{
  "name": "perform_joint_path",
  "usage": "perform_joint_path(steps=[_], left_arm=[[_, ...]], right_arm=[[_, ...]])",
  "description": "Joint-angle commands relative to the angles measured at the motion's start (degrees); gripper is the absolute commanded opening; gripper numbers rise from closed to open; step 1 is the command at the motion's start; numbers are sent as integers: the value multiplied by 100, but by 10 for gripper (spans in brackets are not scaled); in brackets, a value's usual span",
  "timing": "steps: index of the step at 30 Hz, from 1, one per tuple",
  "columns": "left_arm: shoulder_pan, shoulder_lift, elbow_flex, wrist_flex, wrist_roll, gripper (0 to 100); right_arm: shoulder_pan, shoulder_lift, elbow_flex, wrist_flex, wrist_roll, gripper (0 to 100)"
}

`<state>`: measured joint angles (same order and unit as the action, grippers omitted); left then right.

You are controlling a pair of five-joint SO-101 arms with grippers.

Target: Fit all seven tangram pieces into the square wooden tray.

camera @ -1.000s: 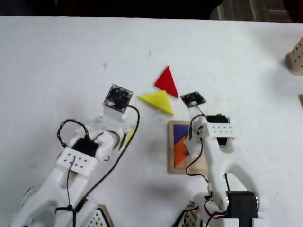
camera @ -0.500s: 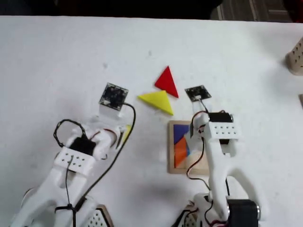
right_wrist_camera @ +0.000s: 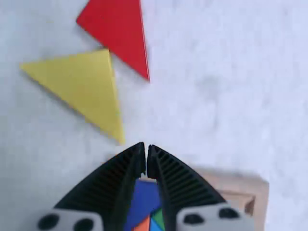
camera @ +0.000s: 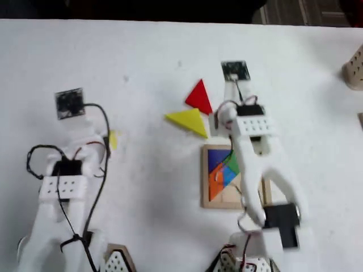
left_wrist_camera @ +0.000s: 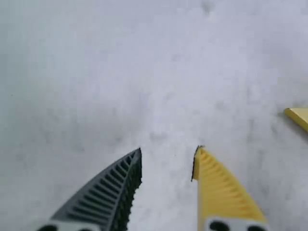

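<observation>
Tray (camera: pixel 205 177) lacks yellow triangle (camera: pixel 190 120) and red triangle (camera: pixel 199 97) lying just beyond; closed right gripper (right_wrist_camera: pixel 146 151) should open for one, left gripper (left_wrist_camera: pixel 168 154) gapes empty.

The bench (camera: pixel 142 56) has a white, matt surface with a faintly mottled, grainy look. The tray (camera: pixel 205 175) is pale bare wood, matt, with a smooth rim. The red triangle (camera: pixel 199 97) and the yellow triangle (camera: pixel 189 121) are flat, evenly coloured and matt, without gloss. The left pincer (left_wrist_camera: pixel 168 150) is ribbed plastic, one side dark grey and the other yellow; the right pincer (right_wrist_camera: pixel 146 147) is black ribbed plastic, dull in finish
</observation>
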<state>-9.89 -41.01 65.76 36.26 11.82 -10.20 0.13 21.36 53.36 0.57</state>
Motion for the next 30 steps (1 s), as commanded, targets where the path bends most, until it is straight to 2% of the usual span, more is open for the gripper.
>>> perform_joint_path(steps=[1,10,21,24,30], left_arm=[[-259,-180,-237,-97,105,199],[-259,-180,-193,-132,79,199],[-233,-180,-193,-132,79,199],[-233,-180,-193,-132,79,199],[-233,-180,-193,-132,79,199]], right_arm=[[-57,980,-1371,-576,-316,18],[-4,3785,-4738,-602,-475,18],[110,6431,-8202,338,-475,18],[-40,6905,-9037,963,-431,17],[-611,7398,-10435,2923,-352,17]])
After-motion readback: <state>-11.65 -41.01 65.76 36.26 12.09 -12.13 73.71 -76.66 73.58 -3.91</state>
